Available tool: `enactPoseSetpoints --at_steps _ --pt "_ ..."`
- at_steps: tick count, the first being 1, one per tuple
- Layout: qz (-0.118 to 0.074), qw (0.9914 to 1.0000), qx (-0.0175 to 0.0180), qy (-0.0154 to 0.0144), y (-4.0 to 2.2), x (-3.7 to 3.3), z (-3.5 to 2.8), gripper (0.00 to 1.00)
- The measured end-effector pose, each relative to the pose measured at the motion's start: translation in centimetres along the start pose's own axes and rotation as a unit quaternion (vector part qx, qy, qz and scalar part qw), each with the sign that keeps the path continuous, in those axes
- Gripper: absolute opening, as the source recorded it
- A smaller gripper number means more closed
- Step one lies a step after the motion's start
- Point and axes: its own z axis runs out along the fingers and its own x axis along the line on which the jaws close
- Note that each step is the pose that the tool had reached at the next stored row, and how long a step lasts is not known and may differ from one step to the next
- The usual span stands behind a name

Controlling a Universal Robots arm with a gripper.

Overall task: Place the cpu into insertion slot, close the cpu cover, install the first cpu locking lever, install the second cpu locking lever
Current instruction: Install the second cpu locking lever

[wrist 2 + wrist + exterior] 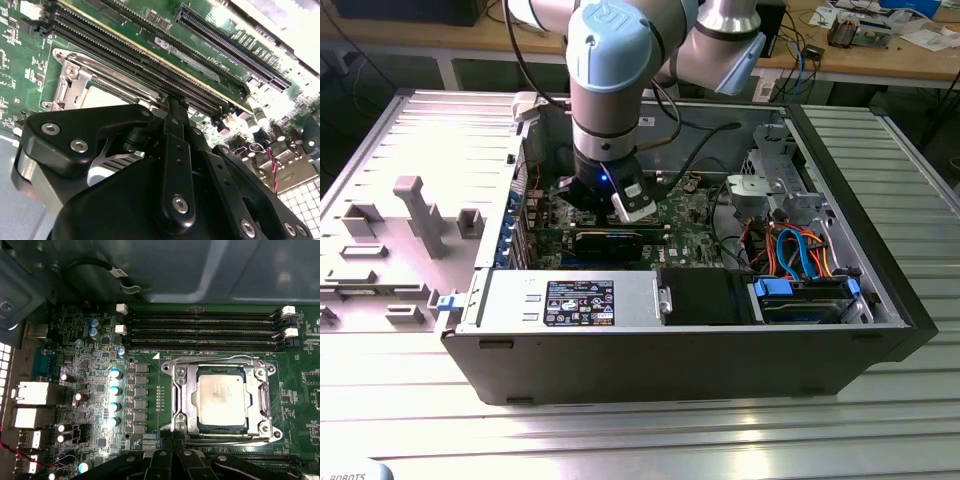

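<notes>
Hovering at the near edge of the insertion slot (221,432), the end effector (170,460) is clenched, empty as far as shows. The cpu (221,399) sits in the slot with the cpu cover (182,395) down around it. The lever step seems in hand; the wire lever (215,358) along the slot's far edge may be unlatched, calling for a steady press under its catch.

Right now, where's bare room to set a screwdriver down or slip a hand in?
Free: the ribbed metal table in front of the computer case. Crowded: over the motherboard, where the arm hangs above the cpu, and the cables on the exterior view's right.
</notes>
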Motion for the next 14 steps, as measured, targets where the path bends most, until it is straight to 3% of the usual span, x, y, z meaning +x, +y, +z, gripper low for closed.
enactPoseSetpoints --at_steps 14 --pt "0.000 1.00000 -0.0014 0.0002 0.21 0.49 0.37 0.11"
